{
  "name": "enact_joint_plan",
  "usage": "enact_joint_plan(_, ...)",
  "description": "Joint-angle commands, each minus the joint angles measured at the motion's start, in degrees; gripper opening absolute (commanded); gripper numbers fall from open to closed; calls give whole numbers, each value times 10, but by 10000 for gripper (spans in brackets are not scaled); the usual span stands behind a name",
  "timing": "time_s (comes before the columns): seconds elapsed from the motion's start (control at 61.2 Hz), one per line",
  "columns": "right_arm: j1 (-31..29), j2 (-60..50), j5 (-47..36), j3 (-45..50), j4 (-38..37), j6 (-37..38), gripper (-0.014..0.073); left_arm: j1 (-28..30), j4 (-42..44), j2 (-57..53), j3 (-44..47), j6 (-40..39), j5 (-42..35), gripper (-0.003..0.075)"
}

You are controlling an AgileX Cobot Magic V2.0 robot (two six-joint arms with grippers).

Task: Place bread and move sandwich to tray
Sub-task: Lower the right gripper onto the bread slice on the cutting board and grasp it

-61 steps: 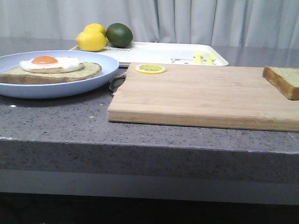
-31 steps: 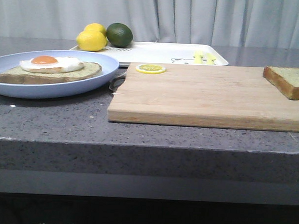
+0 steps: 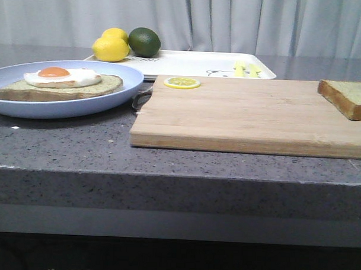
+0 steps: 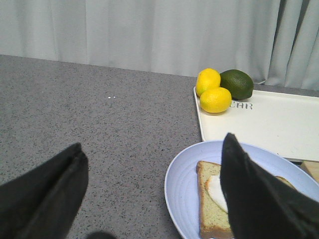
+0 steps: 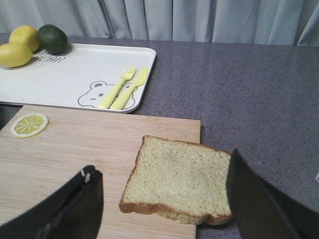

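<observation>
We see lemons [image 3: 110, 48] and lime [image 3: 144, 42] on the tray [image 3: 189, 63]; bread [image 5: 178, 180] lies flat on the cutting board [image 3: 246, 113] between the released right fingers [image 5: 261, 209]; left fingers [image 4: 254, 194] also spread.

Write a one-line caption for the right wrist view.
Open right gripper above the bread on the cutting board, tray behind.

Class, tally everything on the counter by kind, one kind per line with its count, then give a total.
Lemons: 2
Lime: 1
Lemon slice: 1
Bread slices: 2
Fried egg: 1
Plate: 1
Tray: 1
Cutting board: 1
Fork: 1
Knife: 1
Total: 12
</observation>
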Motion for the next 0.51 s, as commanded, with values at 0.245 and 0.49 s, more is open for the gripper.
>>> enact_joint_plan(0.245,-87,186,63,-145,1,33,543,-1,0,2,-20,0,-52,549)
enact_joint_plan(0.49,-221,339,120,-211,59,25,541,-1,0,2,-20,0,-52,549)
